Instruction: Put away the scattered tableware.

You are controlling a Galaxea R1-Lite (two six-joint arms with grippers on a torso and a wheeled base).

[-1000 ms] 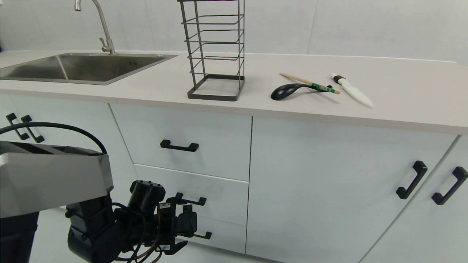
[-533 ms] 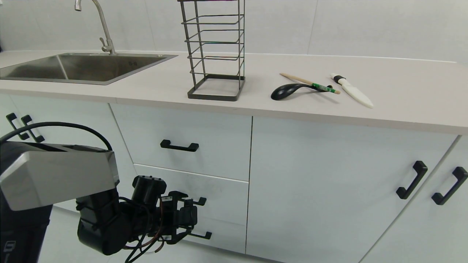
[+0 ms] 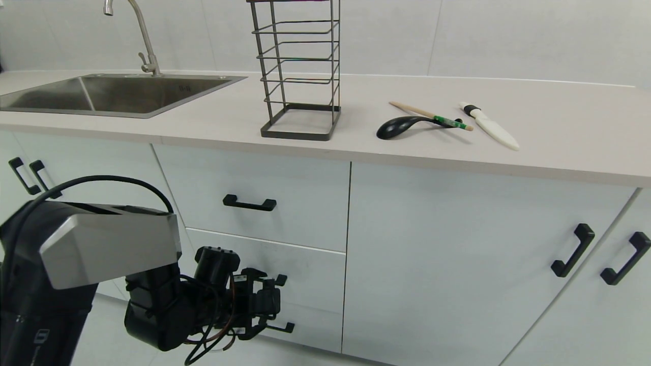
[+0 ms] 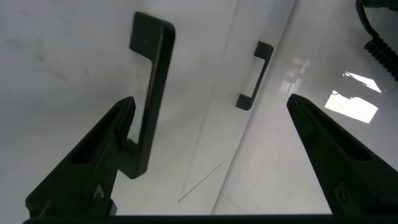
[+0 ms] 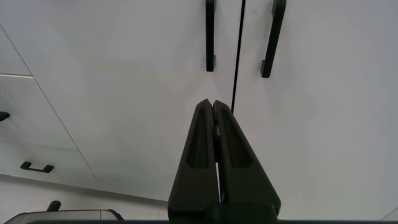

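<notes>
On the counter (image 3: 559, 127) lie a black spoon (image 3: 399, 127), a wooden chopstick with a green band (image 3: 430, 116) resting across the spoon's handle, and a white knife with a black band (image 3: 491, 126). My left gripper (image 3: 268, 305) hangs low in front of the lower drawers, open. In the left wrist view its fingers (image 4: 210, 102) stand wide apart, with a black drawer handle (image 4: 152, 93) close beside one of them. My right gripper (image 5: 214, 112) is shut on nothing and faces the white cabinet doors.
A tall black wire rack (image 3: 300, 71) stands mid-counter, with a steel sink (image 3: 112, 91) and faucet (image 3: 140, 35) to its left. Below are white drawers with a black handle (image 3: 249, 204) and cabinet doors with handles (image 3: 572, 251). A second drawer handle (image 4: 252, 74) lies farther off.
My left arm has shifted to the right and slightly down, carrying the open gripper closer to the lower drawer handles. The tableware on the counter has not moved.
</notes>
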